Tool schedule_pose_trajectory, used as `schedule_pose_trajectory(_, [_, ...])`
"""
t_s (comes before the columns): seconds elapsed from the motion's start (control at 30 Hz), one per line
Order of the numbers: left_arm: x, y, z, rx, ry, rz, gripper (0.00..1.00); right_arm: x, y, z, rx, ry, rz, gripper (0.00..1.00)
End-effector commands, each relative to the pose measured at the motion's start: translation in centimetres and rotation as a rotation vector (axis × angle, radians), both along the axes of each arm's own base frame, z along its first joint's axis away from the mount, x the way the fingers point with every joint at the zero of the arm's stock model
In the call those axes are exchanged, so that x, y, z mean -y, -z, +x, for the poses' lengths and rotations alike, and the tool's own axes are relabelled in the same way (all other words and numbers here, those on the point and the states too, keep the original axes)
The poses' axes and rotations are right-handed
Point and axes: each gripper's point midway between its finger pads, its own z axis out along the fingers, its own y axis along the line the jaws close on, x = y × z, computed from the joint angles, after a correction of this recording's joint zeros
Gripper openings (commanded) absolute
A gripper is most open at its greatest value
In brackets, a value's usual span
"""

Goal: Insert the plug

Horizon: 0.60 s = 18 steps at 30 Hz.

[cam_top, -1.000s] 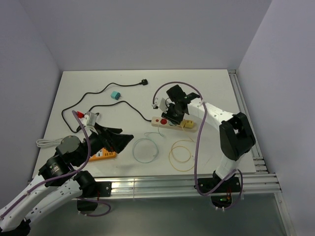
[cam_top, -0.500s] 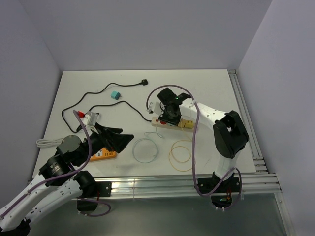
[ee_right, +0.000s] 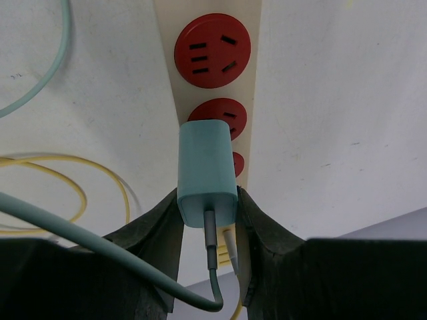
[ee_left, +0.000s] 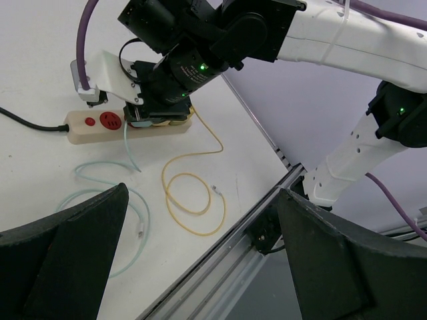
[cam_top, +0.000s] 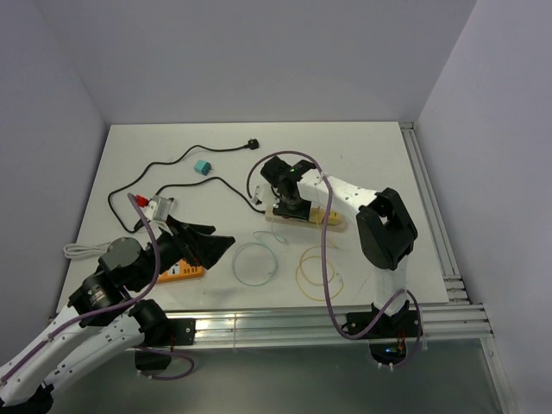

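The right hand (ee_right: 207, 208) is closed to a narrow grip on the pale teal plug (ee_right: 207, 160), one finger on each flat side, with the plug's teal cable (ee_right: 40, 208) trailing off to the left. The plug stands over the middle red socket (ee_right: 223, 112) of the cream power strip (ee_right: 211, 13), which lies on the white table (cam_top: 371, 155) a little right of centre. Its pins are hidden beneath its body, so I cannot tell whether they have entered the slots.

The step in hand looks like seating the plug. To do that well, the body should stay square to the strip's face, with the pins lined up on the slots as the free socket (ee_right: 212, 51) beyond shows them, and the push should go straight down without rocking. Nothing holds the strip, so a slanted push may slide or tip it. The cable should be left slack so it does not twist the plug in the grip.

The left hand (cam_top: 207, 241) stands wide open and holds nothing, well apart at the near left of the table. A yellow cable (ee_left: 193, 200) coils near the strip.

No brand or label can be read on the plug or strip.
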Motion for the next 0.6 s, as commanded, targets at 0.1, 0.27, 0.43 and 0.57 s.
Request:
schedule_pose_trajectory(0.1, [0.5,-1.6,-0.2,0.029,0.026,-0.046,1.00,-0.3,10.4,-3.0,-0.278,0.071,0.028,0.00])
schedule_pose_trajectory(0.27, [0.4,-1.8,-0.1,0.032,0.023,-0.035,0.99,-0.6,11.7,-2.7,-0.310,0.088,-0.033,0.00])
schedule_pose_trajectory(0.43, [0.2,-1.7,-0.3,0.038,0.020,-0.050,0.99,-0.7,12.4,-3.9,-0.328,0.097,-0.060,0.00])
schedule_pose_trajectory(0.57, [0.5,-1.6,-0.3,0.033,0.030,-0.052,1.00,-1.1,13.4,-4.2,-0.304,0.098,-0.107,0.00])
